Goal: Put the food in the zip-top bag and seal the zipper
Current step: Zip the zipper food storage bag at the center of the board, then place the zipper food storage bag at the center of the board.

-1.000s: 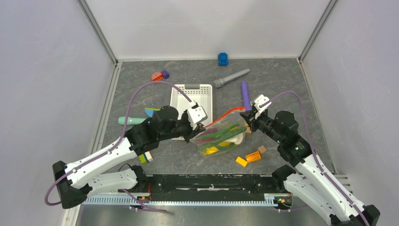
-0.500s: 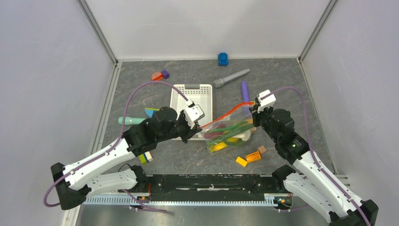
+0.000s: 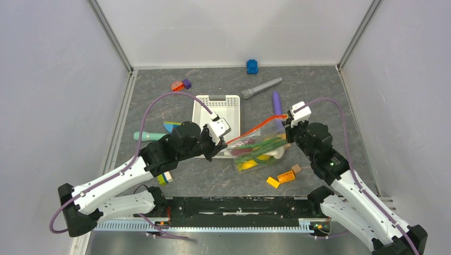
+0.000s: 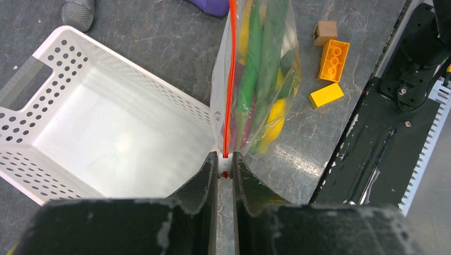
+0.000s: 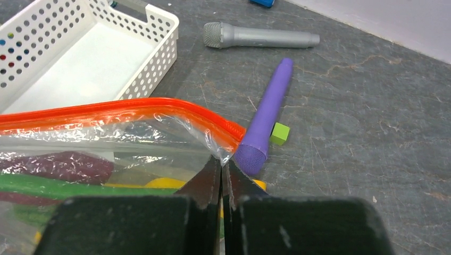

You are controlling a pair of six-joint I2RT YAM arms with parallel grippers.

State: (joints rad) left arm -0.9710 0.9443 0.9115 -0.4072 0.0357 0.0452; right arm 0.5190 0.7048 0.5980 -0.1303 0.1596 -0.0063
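Over the last second the clear floppy plastic zip-top bag [image 3: 261, 155] has been drawn taut and shifted toward 12 o'clock; in the last half-second nothing has moved. It sits near the centre of the grey desk [image 3: 330, 95], with the toy food [image 3: 255, 149] inside. Its thin orange-red zipper [image 3: 250, 132] spans both claws. The left claw [image 4: 225, 166] is clamped on the 9 o'clock corner and the right claw [image 5: 221, 169] pinches the 3 o'clock corner. A white slotted basket [image 3: 215, 102] lies at the bag's 10 o'clock. Sealing well likely means anchoring one corner while the other claw runs along the strip under even tension.
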